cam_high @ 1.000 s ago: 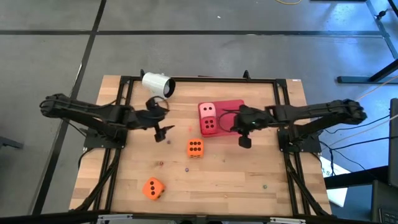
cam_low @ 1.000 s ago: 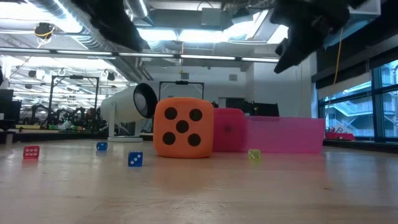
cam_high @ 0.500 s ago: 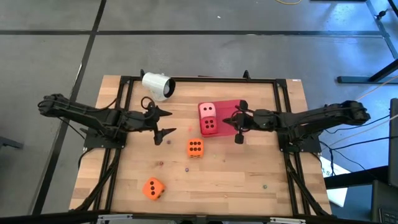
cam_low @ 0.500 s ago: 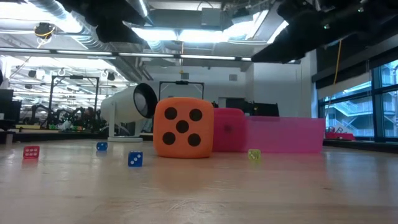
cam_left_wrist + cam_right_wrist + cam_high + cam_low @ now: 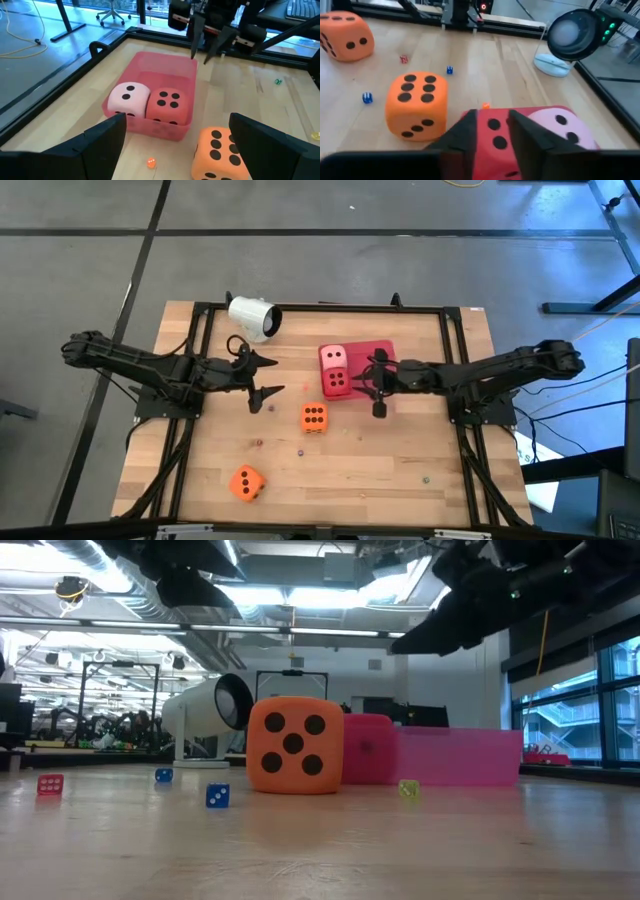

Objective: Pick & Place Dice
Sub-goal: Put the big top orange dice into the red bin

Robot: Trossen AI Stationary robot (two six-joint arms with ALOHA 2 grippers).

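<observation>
The pale pink die (image 5: 333,356) and the red die (image 5: 338,380) sit side by side in the flat red tray (image 5: 378,348) at mid-table. One orange die (image 5: 313,417) rests on the wood just in front of the tray. A second orange die (image 5: 246,482) lies near the front left. My right gripper (image 5: 492,120) hovers over the tray's right part, slightly open. It points at the red die (image 5: 495,135) and holds nothing. My left gripper (image 5: 275,375) hangs wide open and unladen, left of the tray.
A white lamp stands on its base at the back left of the table. Tiny coloured dice are scattered on the wood, among them a blue one (image 5: 217,796) and a red one (image 5: 50,784). A black frame rims the tabletop (image 5: 320,307).
My right gripper has reached toward the table's left over the tray, tipping from pointing down to nearly level. My left gripper has also tipped up toward level while staying in place. The dice have not moved.
</observation>
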